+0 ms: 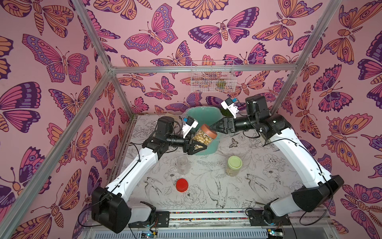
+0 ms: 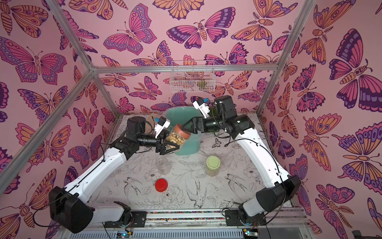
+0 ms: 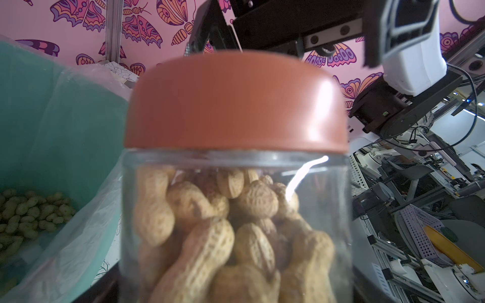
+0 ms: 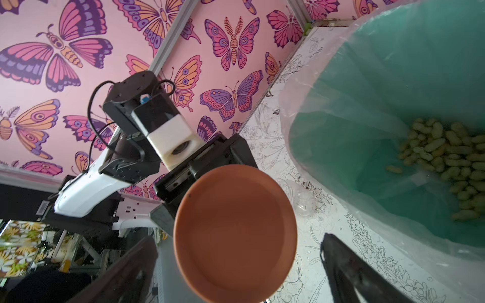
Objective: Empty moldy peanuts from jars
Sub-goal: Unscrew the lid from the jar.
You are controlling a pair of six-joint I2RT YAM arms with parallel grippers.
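The left gripper (image 1: 196, 148) is clamped on the lower body of a jar (image 1: 203, 138) full of peanuts (image 1: 201, 139) and holds it off the table at the near rim of the bin (image 1: 196, 115). The jar is tilted. Its long axis runs from the left gripper up towards the right gripper (image 1: 214, 126), with the brown lid (image 1: 209, 130) at the far end, facing that tool. The right gripper is spread wide and holds nothing. In the right wrist view the lid (image 4: 235, 233) sits face-on between its two fingers (image 4: 349, 270), with a gap showing on each side. So the right arm is the one placed for the lid, and its approach looks to run straight along the jar's axis before it closes and twists. More peanuts (image 4: 446, 157) already lie in the bin. On the table stand an empty jar (image 1: 183, 164), a red lid (image 1: 182, 185) near it, and a green-lid jar (image 1: 234, 165) that is not yet opened.
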